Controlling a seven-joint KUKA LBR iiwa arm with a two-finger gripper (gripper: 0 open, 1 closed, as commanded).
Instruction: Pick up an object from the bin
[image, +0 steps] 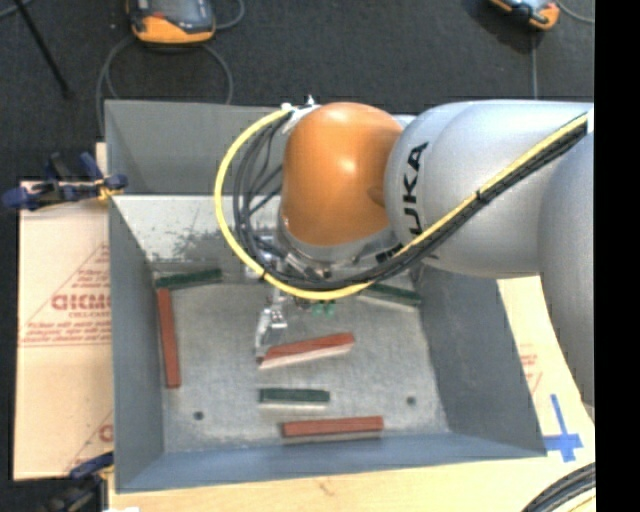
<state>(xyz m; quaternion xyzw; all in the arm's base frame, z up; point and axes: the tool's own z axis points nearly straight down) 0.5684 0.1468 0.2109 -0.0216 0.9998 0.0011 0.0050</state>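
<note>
Near the middle of the grey bin (135, 330), the gripper (272, 327) reaches down from under the arm's orange cover (335, 185). Its tip sits at the left end of a pale red-brown bar (310, 349), which lies slightly tilted on the bin floor. The tip seems to touch that end, though the cover hides much of it, and I cannot tell whether the claw is apart or together. Just below the bar lies a short dark green stick (293, 396), and nearer the front wall a second red-brown bar (332, 428). A long red-brown strip (168, 338) runs along the left wall, with a dark green strip (188, 279) at its upper end.
</note>
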